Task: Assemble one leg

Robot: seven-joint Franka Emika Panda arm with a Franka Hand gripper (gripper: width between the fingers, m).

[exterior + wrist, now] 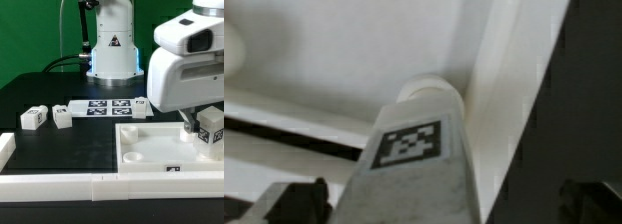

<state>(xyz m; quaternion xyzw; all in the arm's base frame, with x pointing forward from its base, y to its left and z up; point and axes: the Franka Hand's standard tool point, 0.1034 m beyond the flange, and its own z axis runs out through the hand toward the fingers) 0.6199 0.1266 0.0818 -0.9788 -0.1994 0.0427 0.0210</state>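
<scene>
My gripper is open around a white leg with a black-and-white tag, at the exterior view's right. The leg stands, not held, at the right part of the large white tabletop. In the wrist view the leg stands between my gripper's dark fingers, its tag facing the camera and its rounded end toward the white tabletop surface. Two more legs lie on the black table at the left.
The marker board lies behind the tabletop in the middle. A low white wall runs along the front edge, with a piece at the left. The robot base stands at the back.
</scene>
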